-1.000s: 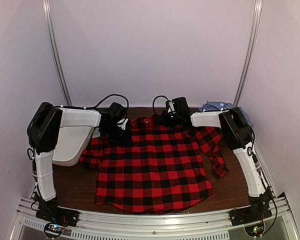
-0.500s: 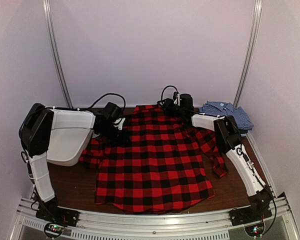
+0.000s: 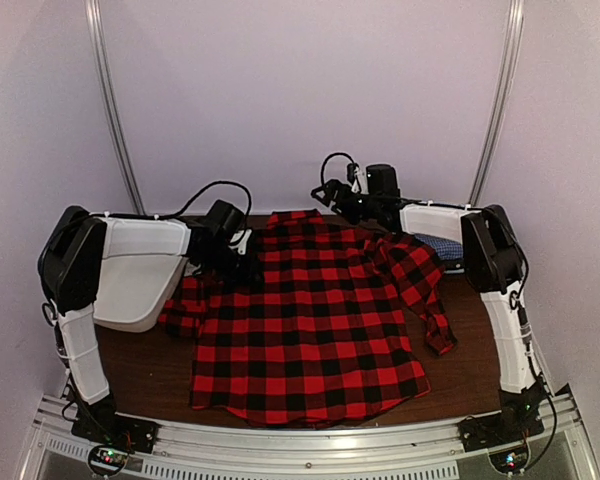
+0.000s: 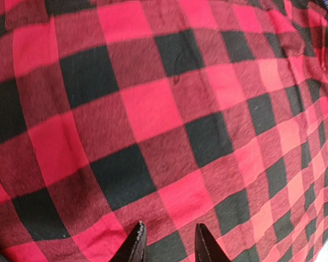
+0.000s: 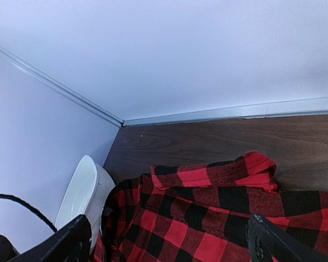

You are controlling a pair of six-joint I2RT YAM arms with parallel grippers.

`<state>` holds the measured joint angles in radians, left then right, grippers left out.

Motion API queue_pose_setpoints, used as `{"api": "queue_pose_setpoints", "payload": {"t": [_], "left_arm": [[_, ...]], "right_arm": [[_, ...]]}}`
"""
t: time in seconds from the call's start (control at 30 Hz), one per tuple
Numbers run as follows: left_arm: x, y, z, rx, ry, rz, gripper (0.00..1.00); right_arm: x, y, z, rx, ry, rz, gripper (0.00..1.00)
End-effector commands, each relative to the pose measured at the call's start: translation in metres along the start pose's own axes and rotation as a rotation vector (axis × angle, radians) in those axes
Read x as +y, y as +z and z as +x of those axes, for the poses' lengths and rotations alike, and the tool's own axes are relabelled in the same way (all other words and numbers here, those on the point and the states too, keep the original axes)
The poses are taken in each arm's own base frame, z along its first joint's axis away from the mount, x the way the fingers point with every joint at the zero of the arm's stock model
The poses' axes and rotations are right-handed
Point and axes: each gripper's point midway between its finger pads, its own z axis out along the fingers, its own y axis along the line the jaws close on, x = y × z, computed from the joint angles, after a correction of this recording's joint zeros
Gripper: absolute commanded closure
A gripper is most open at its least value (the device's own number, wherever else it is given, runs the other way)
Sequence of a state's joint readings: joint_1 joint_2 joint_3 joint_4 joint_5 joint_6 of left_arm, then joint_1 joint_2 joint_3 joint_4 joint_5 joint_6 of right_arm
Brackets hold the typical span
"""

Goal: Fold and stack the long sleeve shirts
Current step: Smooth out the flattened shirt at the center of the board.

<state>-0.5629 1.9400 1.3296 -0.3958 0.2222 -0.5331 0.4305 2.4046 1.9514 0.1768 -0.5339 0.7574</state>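
The red-and-black plaid shirt lies spread flat across the table, collar toward the back wall. Its right sleeve trails down the right side. The left sleeve is bunched against the tub. My left gripper is down on the shirt's left shoulder. In the left wrist view its gripper has tips a little apart, in plain view over plaid cloth. My right gripper hovers above the collar, wide open and empty. The blue-and-white check shirt shows only as a sliver behind the right arm.
A white plastic tub stands at the left, also visible in the right wrist view. Bare dark wood runs between the collar and the back wall. The shirt's hem lies near the front rail.
The right gripper drew the shirt's top toward the back wall. The right gripper then let go of the collar, opened wide and rose toward the back. The right arm now covers most of the blue shirt.
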Motion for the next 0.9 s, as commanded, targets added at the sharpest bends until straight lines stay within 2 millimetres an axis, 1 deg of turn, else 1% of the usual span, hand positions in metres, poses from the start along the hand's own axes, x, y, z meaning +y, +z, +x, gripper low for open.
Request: {"api": "queue_pose_setpoints", "payload": {"t": [0.0, 0.03, 0.1, 0.23, 0.27, 0.3, 0.37, 0.47, 0.5, 0.6, 0.63, 0.67, 0.73, 0.8, 0.83, 0.87], "left_arm": [[-0.016, -0.009, -0.038, -0.108, 0.017, 0.031, 0.68], [-0.017, -0.008, -0.043, -0.115, 0.017, 0.031, 0.68], [-0.019, -0.006, -0.055, -0.14, 0.02, 0.025, 0.68], [-0.024, 0.001, -0.097, -0.232, 0.046, 0.022, 0.67], [-0.023, 0.006, -0.107, -0.247, 0.049, 0.024, 0.67], [-0.021, 0.019, -0.115, -0.251, 0.052, 0.022, 0.67], [-0.016, 0.032, -0.135, -0.279, 0.054, 0.019, 0.67], [-0.001, 0.054, -0.163, -0.318, 0.045, 0.016, 0.67], [0.0, 0.055, -0.178, -0.346, 0.039, 0.031, 0.67], [0.022, 0.075, -0.202, -0.381, -0.007, 0.046, 0.67], [0.029, 0.078, -0.212, -0.404, -0.023, 0.054, 0.66], [0.037, 0.081, -0.22, -0.426, -0.044, 0.056, 0.64], [0.055, 0.087, -0.232, -0.463, -0.099, 0.074, 0.63], [0.063, 0.089, -0.242, -0.501, -0.16, 0.126, 0.61], [0.064, 0.089, -0.246, -0.518, -0.174, 0.146, 0.61], [0.066, 0.095, -0.246, -0.522, -0.183, 0.155, 0.59]], "right_arm": [[0.014, -0.022, 0.013, 0.04, -0.101, 0.053, 0.0], [0.01, -0.026, 0.022, 0.06, -0.099, 0.064, 0.0], [0.007, -0.033, 0.033, 0.081, -0.092, 0.077, 0.0], [0.005, -0.048, 0.059, 0.129, -0.09, 0.108, 0.0], [0.006, -0.053, 0.066, 0.137, -0.093, 0.115, 0.0], [0.009, -0.058, 0.071, 0.143, -0.095, 0.117, 0.0], [0.015, -0.07, 0.082, 0.157, -0.101, 0.123, 0.0], [0.019, -0.085, 0.103, 0.197, -0.104, 0.136, 0.0], [0.022, -0.091, 0.112, 0.213, -0.107, 0.138, 0.0], [0.026, -0.109, 0.132, 0.247, -0.119, 0.158, 0.0], [0.027, -0.116, 0.139, 0.254, -0.12, 0.162, 0.0], [0.024, -0.124, 0.15, 0.272, -0.116, 0.17, 0.0], [0.025, -0.136, 0.167, 0.301, -0.115, 0.175, 0.0], [0.022, -0.149, 0.185, 0.334, -0.123, 0.2, 0.0], [0.021, -0.155, 0.194, 0.352, -0.126, 0.211, 0.0], [0.019, -0.16, 0.204, 0.37, -0.129, 0.22, 0.0]]}}
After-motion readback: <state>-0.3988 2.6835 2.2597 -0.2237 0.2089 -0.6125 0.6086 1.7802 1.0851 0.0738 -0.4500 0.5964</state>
